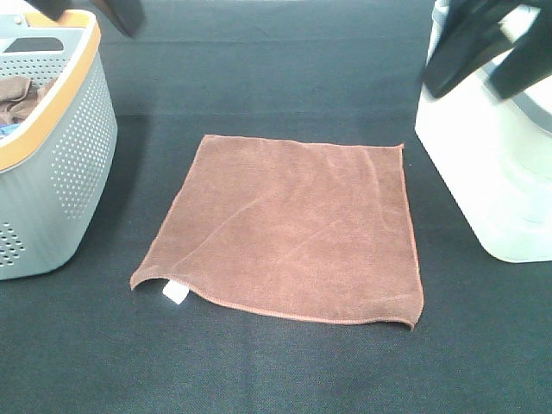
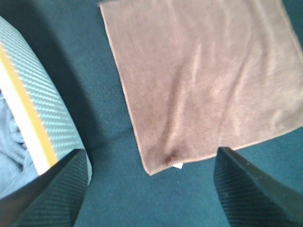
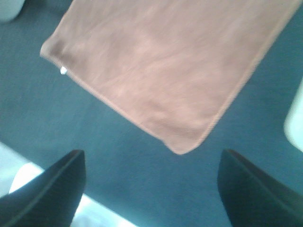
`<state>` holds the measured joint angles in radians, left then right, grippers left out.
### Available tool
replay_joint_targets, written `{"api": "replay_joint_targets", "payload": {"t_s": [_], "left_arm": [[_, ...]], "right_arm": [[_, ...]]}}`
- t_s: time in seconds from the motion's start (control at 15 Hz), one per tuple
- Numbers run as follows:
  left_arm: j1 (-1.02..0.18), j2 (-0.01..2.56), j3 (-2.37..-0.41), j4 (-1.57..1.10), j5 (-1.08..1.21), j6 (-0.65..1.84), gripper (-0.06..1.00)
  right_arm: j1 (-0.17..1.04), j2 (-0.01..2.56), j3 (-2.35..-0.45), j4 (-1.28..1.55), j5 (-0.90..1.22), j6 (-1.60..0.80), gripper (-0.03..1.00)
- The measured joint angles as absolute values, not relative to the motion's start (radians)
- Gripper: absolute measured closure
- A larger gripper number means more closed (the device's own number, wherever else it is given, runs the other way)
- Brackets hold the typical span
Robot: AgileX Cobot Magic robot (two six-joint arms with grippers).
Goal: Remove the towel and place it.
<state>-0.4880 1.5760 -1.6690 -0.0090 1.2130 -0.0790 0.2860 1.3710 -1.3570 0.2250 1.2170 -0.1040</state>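
Observation:
The towel (image 1: 293, 228), a reddish-brown square cloth with a stitched hem, lies spread flat in the middle of the black table. Its small white tag (image 1: 175, 293) sticks out at the near left corner. My left gripper (image 1: 86, 13) hovers high at the back left, above the basket, open and holding nothing. The left wrist view looks down between its fingers (image 2: 52, 194) onto the towel (image 2: 203, 80) and the tag (image 2: 178, 165). My right gripper (image 1: 487, 73) hangs at the back right over the white container, also open and empty. The towel (image 3: 165, 66) lies beyond it in the right wrist view.
A grey perforated basket (image 1: 60, 164) with an orange rim stands at the left edge, with a tan-brown cloth bundle (image 1: 21, 95) inside. A white container (image 1: 492, 172) stands at the right edge. Dark table cloth surrounds the towel on all sides.

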Motion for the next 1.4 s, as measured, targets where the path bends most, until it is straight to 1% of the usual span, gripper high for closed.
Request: {"api": "replay_joint_targets", "payload": {"t_s": [0.2, 0.27, 0.33, 0.4, 0.6, 0.67, 0.93, 1.13, 1.4], "left_arm": [[-0.488, 1.443, -1.493, -0.010, 1.213, -0.093, 0.23], [-0.488, 1.387, -1.421, -0.011, 1.213, -0.102, 0.23], [-0.488, 1.315, -1.305, -0.012, 1.213, -0.116, 0.23], [-0.488, 1.315, -1.305, -0.012, 1.213, -0.116, 0.23], [-0.488, 1.163, -1.058, -0.013, 1.212, -0.119, 0.23], [-0.488, 1.092, -0.939, -0.013, 1.212, -0.121, 0.23], [-0.488, 0.883, -0.665, -0.013, 1.189, -0.109, 0.23], [-0.488, 0.730, -0.546, -0.036, 1.116, 0.007, 0.23], [-0.488, 0.653, -0.512, -0.076, 1.053, 0.043, 0.23]], "right_arm": [[0.286, 1.225, -1.273, 0.122, 1.217, -0.038, 0.23], [0.286, 1.181, -1.227, 0.100, 1.217, -0.028, 0.23], [0.286, 1.117, -1.145, 0.089, 1.217, -0.017, 0.23], [0.286, 1.117, -1.145, 0.089, 1.217, -0.017, 0.23], [0.286, 0.998, -0.958, 0.088, 1.218, -0.012, 0.23], [0.286, 0.947, -0.864, 0.088, 1.220, -0.012, 0.23], [0.286, 0.823, -0.650, 0.068, 1.220, -0.012, 0.23], [0.286, 0.725, -0.551, 0.046, 1.173, -0.013, 0.23], [0.286, 0.636, -0.547, 0.047, 1.140, -0.042, 0.23]]}}
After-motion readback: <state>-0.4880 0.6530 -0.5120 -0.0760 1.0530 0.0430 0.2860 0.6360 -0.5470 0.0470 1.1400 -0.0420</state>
